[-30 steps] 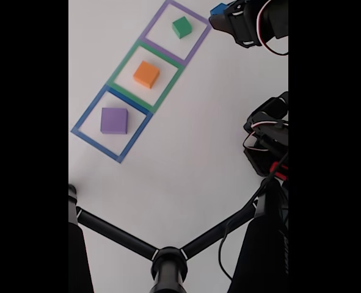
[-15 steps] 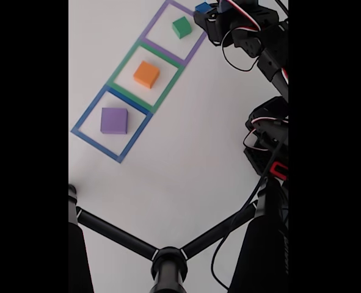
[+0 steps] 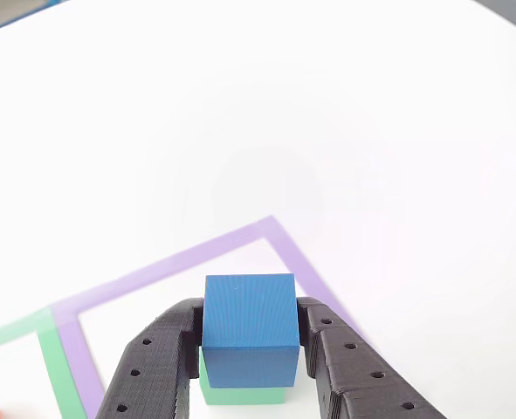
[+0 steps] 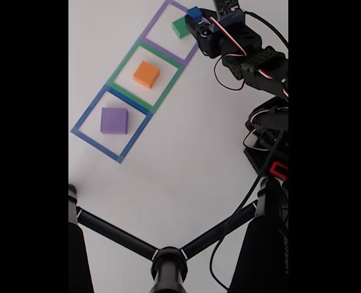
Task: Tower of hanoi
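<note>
gripper (image 3: pixel 249 349) clamped on blue block (image 3: pixel 249 327), a black finger (image 3: pixel 157 367) on each side.
green block (image 3: pixel 240 388) directly beneath, mostly hidden; contact unclear. inside purple taped outline (image 3: pixel 170 266).

The blue block (image 3: pixel 249 327) hides most of the green block (image 3: pixel 240 393) beneath it.
</note>
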### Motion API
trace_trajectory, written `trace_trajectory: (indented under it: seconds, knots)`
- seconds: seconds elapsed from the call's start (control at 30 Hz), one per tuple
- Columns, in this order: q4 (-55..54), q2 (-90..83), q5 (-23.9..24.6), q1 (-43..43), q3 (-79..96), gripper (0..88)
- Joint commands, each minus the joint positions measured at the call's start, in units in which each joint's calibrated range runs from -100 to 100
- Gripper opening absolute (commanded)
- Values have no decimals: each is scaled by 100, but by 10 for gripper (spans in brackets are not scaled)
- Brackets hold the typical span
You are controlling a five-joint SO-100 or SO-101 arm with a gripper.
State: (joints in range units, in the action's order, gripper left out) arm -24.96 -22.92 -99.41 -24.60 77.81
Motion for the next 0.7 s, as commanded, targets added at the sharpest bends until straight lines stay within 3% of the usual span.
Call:
trace_trajectory:
  seconds: [0.0, 0.3, 0.67]
  knots:
    - [-905, 552, -59, 140, -108, 39]
    - [-1966, 1836, -59, 130, -499, 39]
    - [-2192, 2441, -59, 63, -881, 39]
